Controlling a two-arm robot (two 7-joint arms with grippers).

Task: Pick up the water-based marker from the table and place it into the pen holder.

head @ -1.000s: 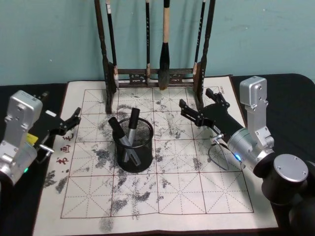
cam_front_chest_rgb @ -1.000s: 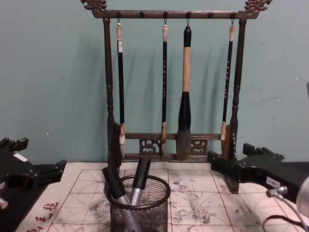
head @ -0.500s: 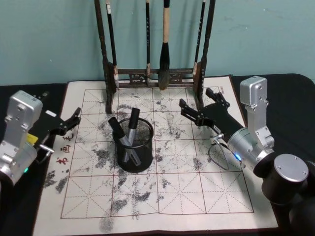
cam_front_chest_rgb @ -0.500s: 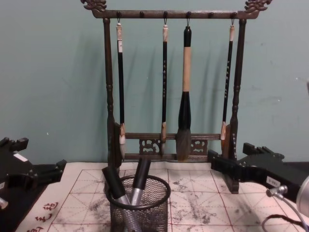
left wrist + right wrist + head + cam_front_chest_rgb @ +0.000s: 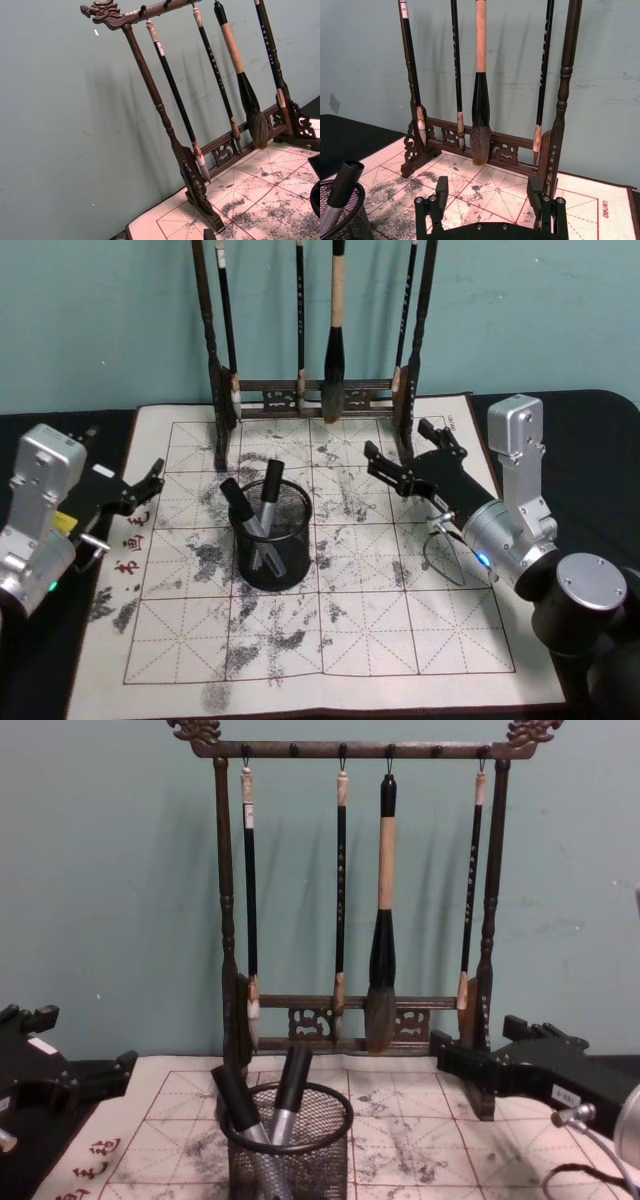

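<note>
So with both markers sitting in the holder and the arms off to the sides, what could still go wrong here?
The right gripper, open, sits close to the brush rack's post; a careless retreat could knock the rack. The two markers lean above the pen holder rim, so a sweeping arm might tip the cup. The left gripper, also open, is near the mat edge and could snag it.

Pen holder at mid-mat, brush rack behind it, a gripper on each side.

The pen holder stands on the mat that covers the table, with two markers leaning inside it. Behind it, at the mat's far edge, stands the brush rack, four brushes hanging from its top bar. The left gripper sits over the mat's left edge; the right gripper hovers right of the holder, just before the rack's right post, jaws spread.
</note>
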